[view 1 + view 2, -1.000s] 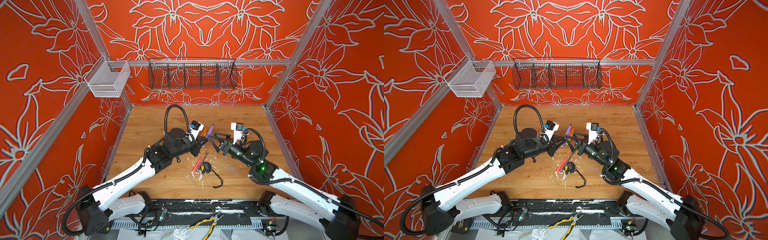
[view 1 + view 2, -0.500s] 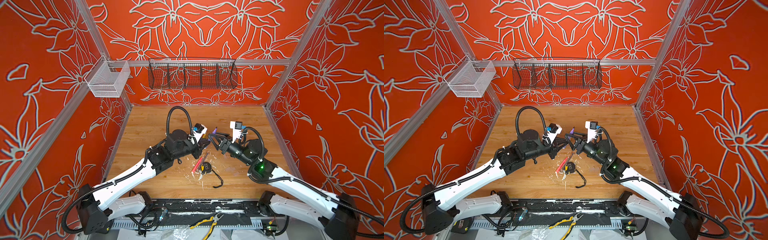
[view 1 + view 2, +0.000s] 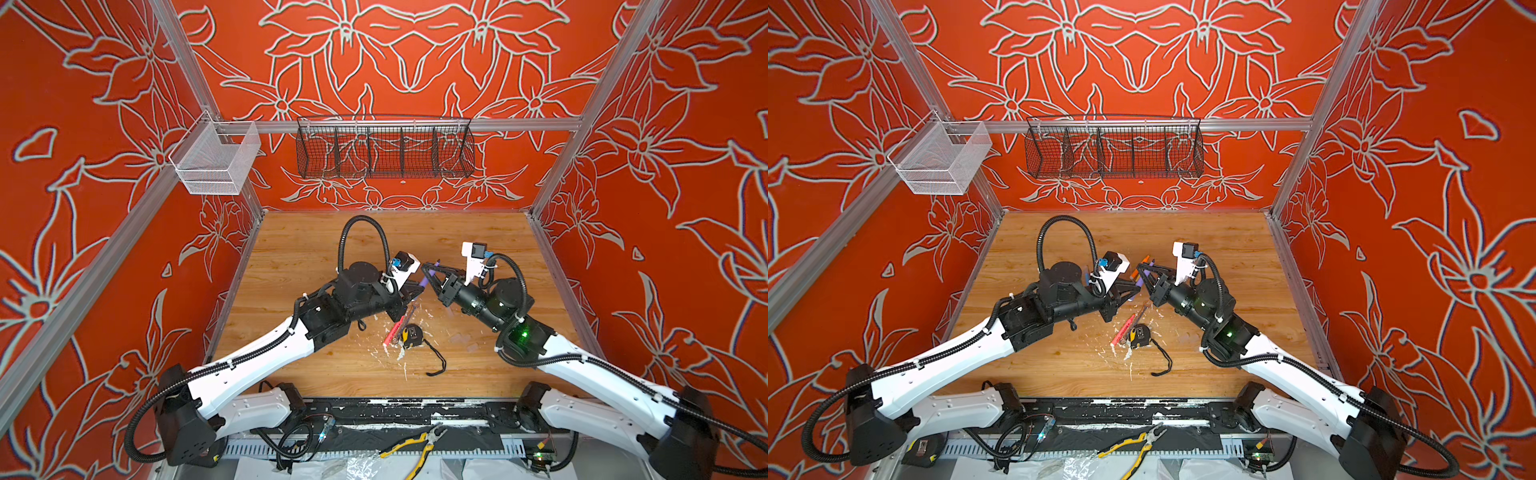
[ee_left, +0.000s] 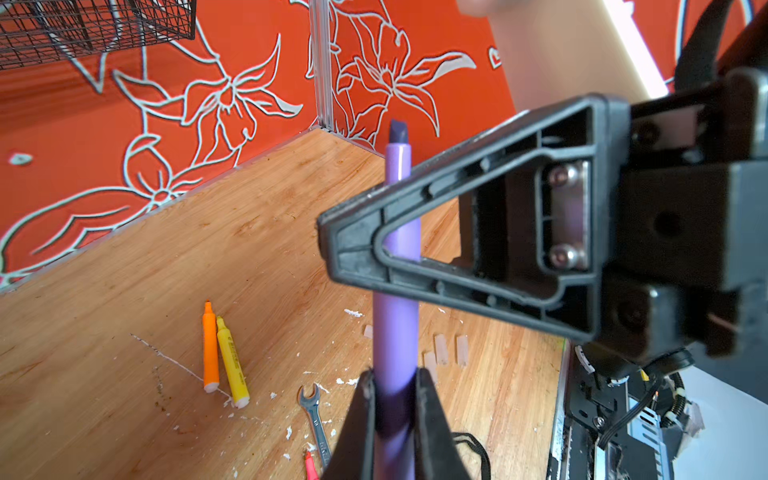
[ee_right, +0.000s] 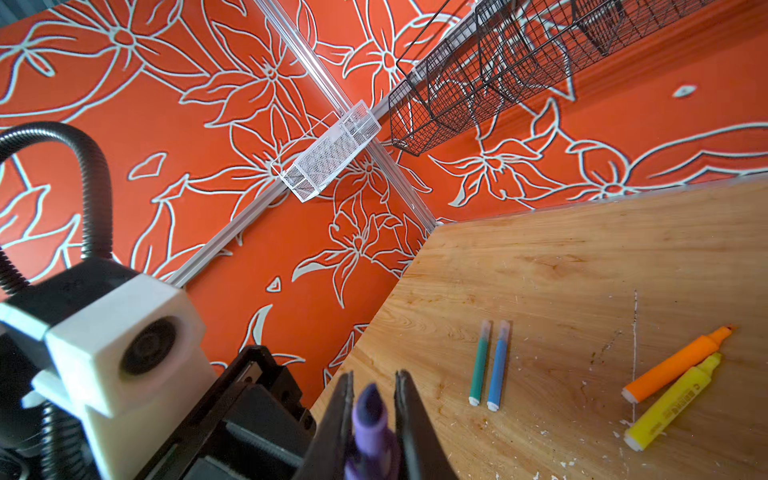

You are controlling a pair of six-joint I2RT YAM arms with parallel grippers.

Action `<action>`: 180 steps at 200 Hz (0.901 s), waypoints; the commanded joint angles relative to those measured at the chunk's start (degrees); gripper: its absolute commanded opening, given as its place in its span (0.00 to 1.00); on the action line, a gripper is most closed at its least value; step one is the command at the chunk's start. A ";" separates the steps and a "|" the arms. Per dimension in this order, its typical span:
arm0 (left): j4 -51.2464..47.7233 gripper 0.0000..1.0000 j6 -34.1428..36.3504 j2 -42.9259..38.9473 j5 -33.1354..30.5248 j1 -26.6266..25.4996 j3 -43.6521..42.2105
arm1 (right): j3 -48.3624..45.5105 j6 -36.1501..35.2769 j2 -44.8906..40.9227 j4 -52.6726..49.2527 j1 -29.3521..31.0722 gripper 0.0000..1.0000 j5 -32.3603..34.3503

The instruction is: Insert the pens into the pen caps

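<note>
My left gripper (image 4: pixel 392 374) is shut on the lower part of a purple pen (image 4: pixel 395 340) and holds it off the wooden floor. My right gripper (image 5: pixel 372 378) is shut on the same purple pen (image 5: pixel 370 419) near its dark tip. In both top views the two grippers meet at mid-table, left gripper (image 3: pixel 415 291) beside right gripper (image 3: pixel 428 270). An orange pen (image 4: pixel 210 349) and a yellow pen (image 4: pixel 231 363) lie side by side. A green pen (image 5: pixel 480 361) and a blue pen (image 5: pixel 498 363) lie together. Several clear pen caps (image 4: pixel 441 349) lie on the wood.
A pink pen (image 3: pixel 395 328), a grey wrench (image 4: pixel 316 419) and a tape measure (image 3: pixel 411 334) with a black cord lie among white flecks near the middle. A black wire basket (image 3: pixel 384 151) and a white mesh basket (image 3: pixel 214 160) hang on the walls.
The right gripper has shut on the purple pen's tip end. The left arm has moved the pen only a little, and both grippers now hold it.
</note>
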 commanded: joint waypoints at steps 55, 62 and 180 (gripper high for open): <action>0.87 0.35 1.16 -0.09 -0.82 -0.46 0.02 | 1.86 -0.49 1.76 2.18 4.28 0.03 2.37; 0.82 0.35 1.24 -0.01 -0.77 -0.51 0.07 | 1.96 -0.73 1.79 2.18 4.60 0.03 2.62; -0.28 0.38 1.61 1.23 -0.55 -0.55 1.14 | 0.05 -2.63 -3.23 1.47 5.59 0.03 7.36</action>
